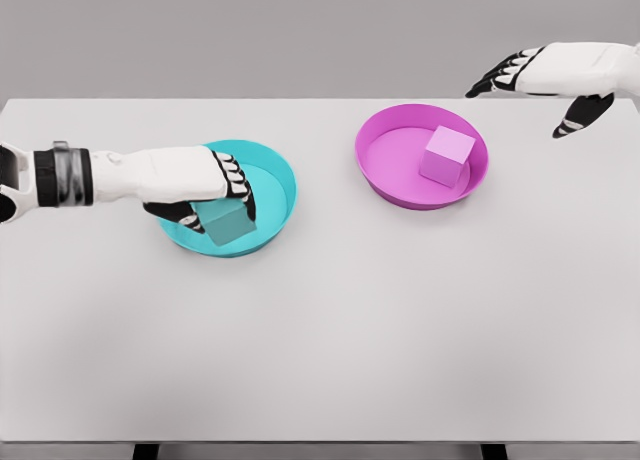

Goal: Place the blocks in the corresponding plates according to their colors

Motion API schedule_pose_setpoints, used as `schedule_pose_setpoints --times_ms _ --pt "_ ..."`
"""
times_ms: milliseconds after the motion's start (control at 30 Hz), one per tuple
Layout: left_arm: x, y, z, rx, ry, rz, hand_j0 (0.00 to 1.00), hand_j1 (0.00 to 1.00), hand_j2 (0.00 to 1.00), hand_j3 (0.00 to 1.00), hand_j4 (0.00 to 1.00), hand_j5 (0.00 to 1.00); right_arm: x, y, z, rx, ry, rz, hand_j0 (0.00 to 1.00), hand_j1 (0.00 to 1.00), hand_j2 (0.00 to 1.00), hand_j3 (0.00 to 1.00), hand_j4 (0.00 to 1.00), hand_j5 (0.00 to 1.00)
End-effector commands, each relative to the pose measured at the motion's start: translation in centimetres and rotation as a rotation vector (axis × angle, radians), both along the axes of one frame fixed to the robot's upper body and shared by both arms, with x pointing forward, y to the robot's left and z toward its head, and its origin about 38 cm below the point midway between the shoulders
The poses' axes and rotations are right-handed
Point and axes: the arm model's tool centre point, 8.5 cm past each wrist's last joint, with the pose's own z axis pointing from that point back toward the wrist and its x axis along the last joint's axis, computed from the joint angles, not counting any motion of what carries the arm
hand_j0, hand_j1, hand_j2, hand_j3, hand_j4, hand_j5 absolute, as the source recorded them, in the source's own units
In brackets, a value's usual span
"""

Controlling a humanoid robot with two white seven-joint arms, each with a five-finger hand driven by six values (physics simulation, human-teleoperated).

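A teal block (224,223) is held just above the teal plate (275,175) at the table's left centre. My left hand (212,192) reaches in from the left and its fingers curl around the block's top and sides. A pink block (446,156) rests inside the pink plate (390,160) to the right of centre. My right hand (540,85) hovers above the table's far right corner, past the pink plate, fingers spread and holding nothing.
The white table (320,330) spans the whole view, with its front edge near the bottom. Two dark table legs show under that edge. A grey wall stands behind.
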Motion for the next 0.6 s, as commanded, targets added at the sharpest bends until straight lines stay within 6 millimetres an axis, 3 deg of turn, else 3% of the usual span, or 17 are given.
schedule_pose_setpoints --times_ms 0,133,333,567 --pt "1.1 0.2 -1.1 -0.022 0.034 0.038 0.55 0.55 0.55 0.55 0.55 0.55 0.0 -0.2 0.1 0.006 0.0 -0.006 1.0 1.0 1.0 1.0 1.0 1.0" --pt "2.8 0.7 -1.2 -0.033 0.044 0.086 0.55 0.55 0.55 0.55 0.55 0.55 0.0 -0.2 0.1 0.006 0.0 -0.006 1.0 1.0 1.0 1.0 1.0 1.0" --pt "5.1 0.5 -3.4 -0.03 0.088 0.153 0.56 0.56 0.56 0.56 0.56 0.56 0.2 -0.7 0.0 0.006 0.004 -0.024 1.0 1.0 1.0 1.0 1.0 1.0" --pt "6.2 -0.6 -5.1 -0.012 0.108 0.172 0.56 0.56 0.56 0.56 0.56 0.56 0.4 -1.0 -0.2 0.007 0.007 -0.036 1.0 1.0 1.0 1.0 1.0 1.0"
